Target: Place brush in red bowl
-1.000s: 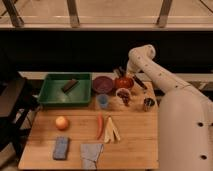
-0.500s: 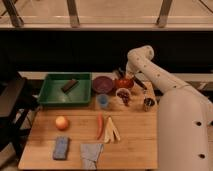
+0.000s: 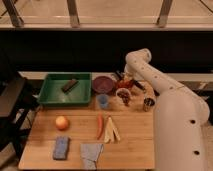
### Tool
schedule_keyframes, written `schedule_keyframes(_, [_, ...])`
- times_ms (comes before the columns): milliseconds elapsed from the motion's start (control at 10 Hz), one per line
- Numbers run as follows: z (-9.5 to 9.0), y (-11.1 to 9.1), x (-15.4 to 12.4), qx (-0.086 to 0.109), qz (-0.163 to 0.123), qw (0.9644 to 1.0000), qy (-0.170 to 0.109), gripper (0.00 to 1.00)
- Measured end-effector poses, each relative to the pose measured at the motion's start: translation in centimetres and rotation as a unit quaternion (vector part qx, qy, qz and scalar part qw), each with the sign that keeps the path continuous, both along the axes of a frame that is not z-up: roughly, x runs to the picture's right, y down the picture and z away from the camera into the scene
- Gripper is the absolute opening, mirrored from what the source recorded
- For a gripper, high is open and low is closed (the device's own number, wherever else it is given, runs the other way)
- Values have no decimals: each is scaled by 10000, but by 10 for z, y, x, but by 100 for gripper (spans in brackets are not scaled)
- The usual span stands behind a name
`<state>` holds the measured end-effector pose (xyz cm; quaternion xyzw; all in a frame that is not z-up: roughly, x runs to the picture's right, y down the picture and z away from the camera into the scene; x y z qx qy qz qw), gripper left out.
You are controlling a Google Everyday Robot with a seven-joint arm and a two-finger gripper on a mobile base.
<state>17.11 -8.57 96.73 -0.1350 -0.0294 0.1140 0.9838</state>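
Camera view: gripper [image 3: 126, 80] over red bowl [image 3: 125, 84], finger state cannot tell. Brush [image 3: 131, 81] lies diagonally beneath fingers (handle toward lower right), near table [image 3: 75, 125] far edge.

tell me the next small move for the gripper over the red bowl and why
Probably let go and lift straight up. The gripper sits right at the red bowl beside the purple bowl, and the brush already lies across the red bowl, so the placing looks nearly done.

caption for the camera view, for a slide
Gripper over the red bowl at the table's far edge, brush lying across it.
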Motion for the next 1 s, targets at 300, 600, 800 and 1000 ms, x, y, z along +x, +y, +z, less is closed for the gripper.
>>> schedule_keyframes(300, [3,-3,1,17,19,10000,48,52])
schedule_keyframes(600, [4,-6,3,47,4,10000,87,77])
schedule_keyframes(800, [4,-8,4,76,-15,9999,88,80])
schedule_keyframes(1000, [2,-10,3,110,-44,9999,73,80])
